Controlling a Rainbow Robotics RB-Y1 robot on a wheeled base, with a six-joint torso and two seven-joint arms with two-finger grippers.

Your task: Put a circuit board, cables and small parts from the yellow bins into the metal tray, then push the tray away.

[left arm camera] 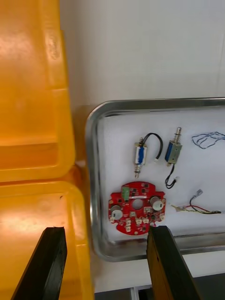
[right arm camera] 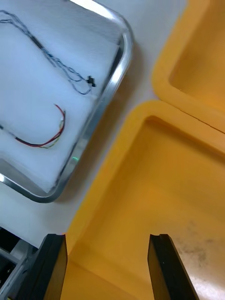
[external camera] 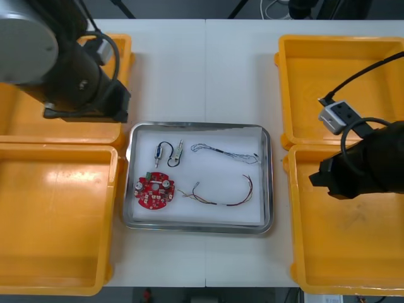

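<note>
The metal tray (external camera: 271,180) sits at the middle of the table, shiny at the rim and white inside, between four yellow bins: two (external camera: 63,221) at the table's left edge and two (external camera: 341,76) at its right edge. One round red circuit board (external camera: 153,189), studded with small silver components, lies flat in the tray's near-left corner. Just beyond it, toward the far-left corner, lie two small metal parts (external camera: 158,153), side by side, each trailing a short black lead. One twisted blue and white cable (external camera: 224,151) stretches along the tray's far edge to its far-right corner. One red and yellow cable (external camera: 230,199) curves along the near edge, right of the board. The left gripper (left arm camera: 105,229) hangs by the tray's far-left corner, above the left bins' rims, its fingers spread wide and touching nothing. The right gripper (right arm camera: 107,236) hangs over the near bin at the table's right edge, fingers likewise wide apart, with only the bin's floor between them.
</note>
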